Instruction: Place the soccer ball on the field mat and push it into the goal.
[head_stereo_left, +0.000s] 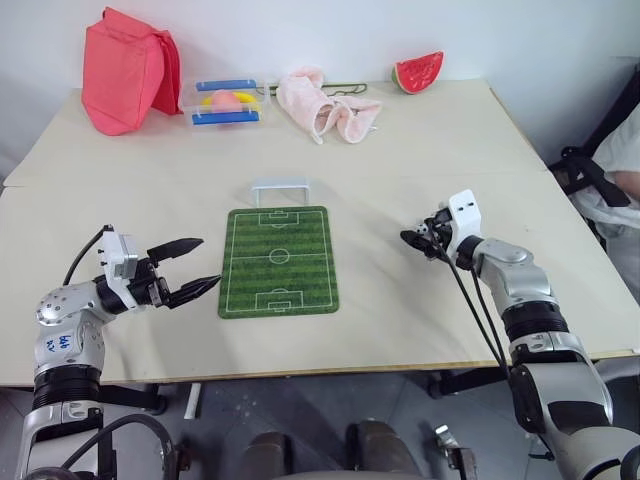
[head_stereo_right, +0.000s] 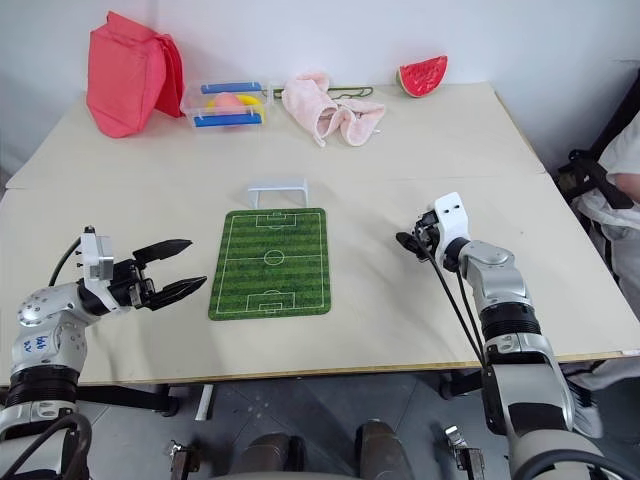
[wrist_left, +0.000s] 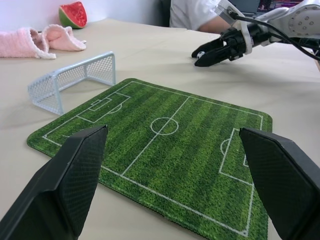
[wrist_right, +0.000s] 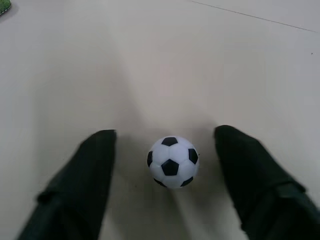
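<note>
My right gripper (wrist_right: 167, 165) sits low over the bare table (head_stereo_left: 400, 160), to the right of the field mat (head_stereo_left: 278, 262) and apart from it. The soccer ball (wrist_right: 172, 161) rests on the tabletop between its two fingers (wrist_right: 82, 185), with a gap showing on each side, so the jaws are parted and grasp nothing (not clenched, not touching the ball). My left gripper (head_stereo_left: 190, 268) hangs just left of the mat, fingers spread wide, empty, pointing across toward it. The mat lies flat mid-table, the goal (head_stereo_left: 280, 189) standing just beyond its far short edge. Along the far side: red bag (head_stereo_left: 128, 68), plastic tray (head_stereo_left: 226, 103), pink cloth (head_stereo_left: 322, 104), watermelon slice (head_stereo_left: 419, 72).
</note>
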